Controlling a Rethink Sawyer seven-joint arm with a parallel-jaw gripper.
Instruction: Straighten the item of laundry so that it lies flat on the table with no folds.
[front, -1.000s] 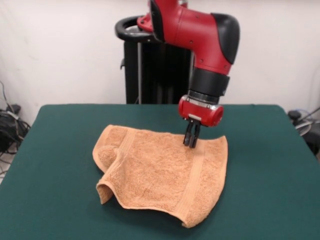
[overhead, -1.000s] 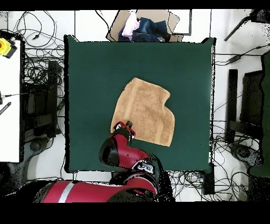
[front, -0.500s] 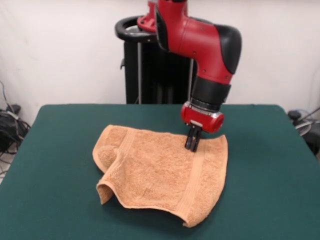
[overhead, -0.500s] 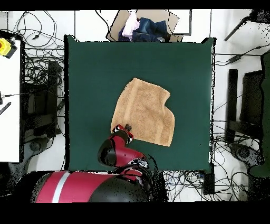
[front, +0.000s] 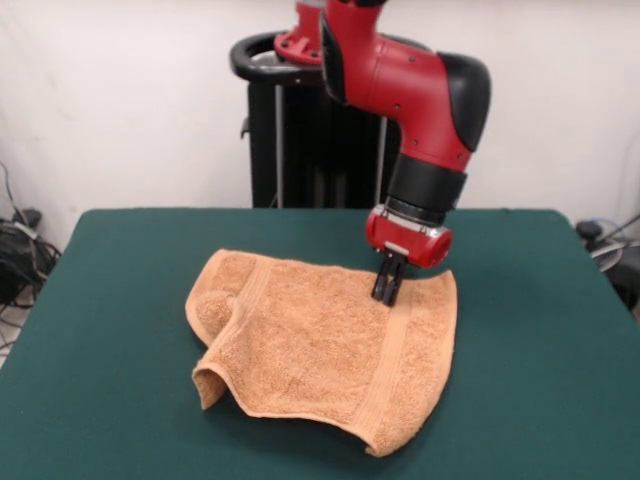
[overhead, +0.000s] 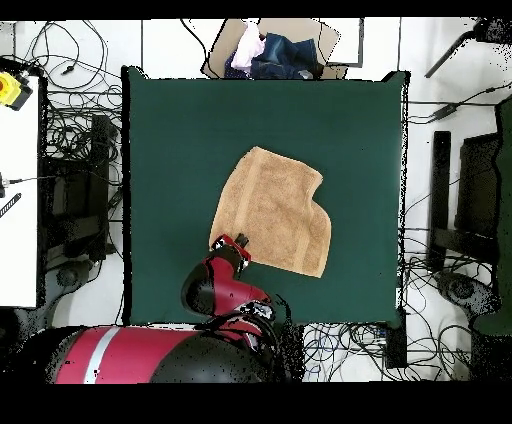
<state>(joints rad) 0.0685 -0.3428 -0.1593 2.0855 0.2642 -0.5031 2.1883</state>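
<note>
My gripper (front: 387, 291) looks pinched shut on the towel (front: 320, 340) at its far edge, mid-table (front: 120, 300). I'd lift only slightly and draw outward slowly so the folded corner unrolls.

My gripper (front: 388, 288) sits on the towel (front: 325, 345) near its 1 o'clock corner. Bare table (front: 110, 300) lies open at 3 and 9 o'clock in the front view; only the towel's raised fold (front: 212, 378) at 7 o'clock obstructs.

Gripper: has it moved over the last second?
Yes. The gripper has drifted slightly toward the picture's right along the towel's far edge, judged against the black pedestal.
</note>
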